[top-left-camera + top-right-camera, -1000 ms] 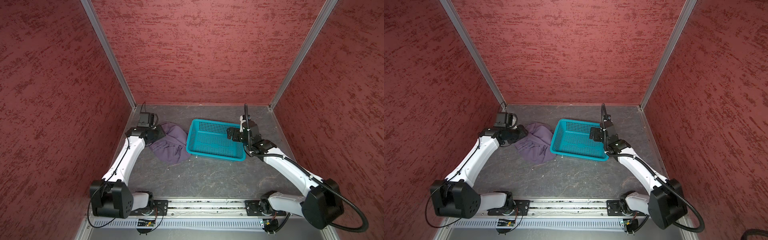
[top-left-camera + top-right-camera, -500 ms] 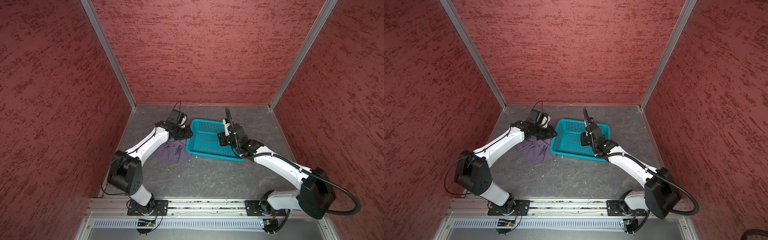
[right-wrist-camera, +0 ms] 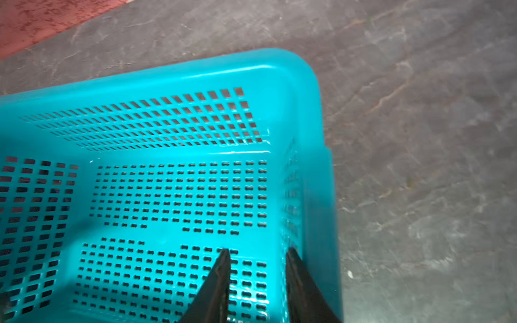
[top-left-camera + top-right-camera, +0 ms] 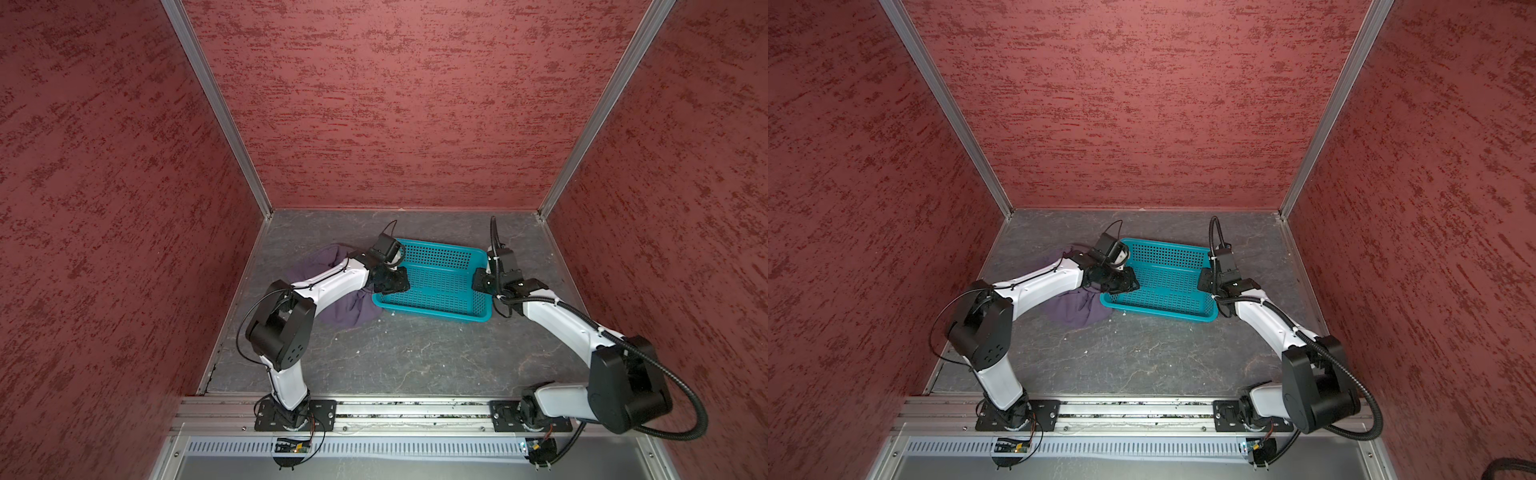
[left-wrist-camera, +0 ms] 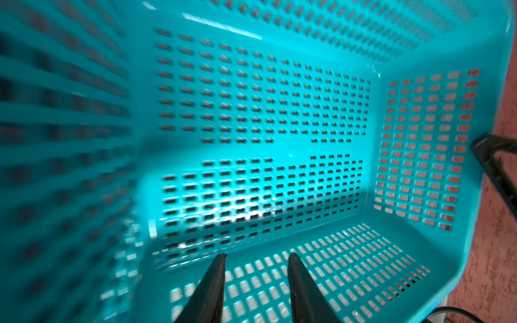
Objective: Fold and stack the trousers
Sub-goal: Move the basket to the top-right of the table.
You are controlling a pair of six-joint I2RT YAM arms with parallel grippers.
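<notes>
The trousers (image 4: 345, 311) lie as a crumpled purple heap on the floor, touching the left end of the teal mesh basket (image 4: 436, 309); in both top views my left arm crosses over them (image 4: 1073, 309). My left gripper (image 4: 401, 284) reaches over the basket's left end. In the left wrist view it (image 5: 256, 256) stands open with a narrow gap, and only basket mesh (image 5: 475, 251) shows between the fingers. My right gripper (image 4: 478, 284) is at the basket's right end wall. In the right wrist view it (image 3: 257, 250) is open, one finger over the basket floor and one against the wall (image 3: 223, 70). No wrist view shows the trousers.
Red textured walls close in the grey floor (image 4: 415, 357) on three sides. The arms' mounting rail (image 4: 374, 409) runs along the front edge. The right arm's black cable (image 4: 492, 232) loops up behind the basket's right end.
My left arm has swung right, from the far left of the trousers to the basket's left end. My right gripper moved in over the basket and came back to its right end.
</notes>
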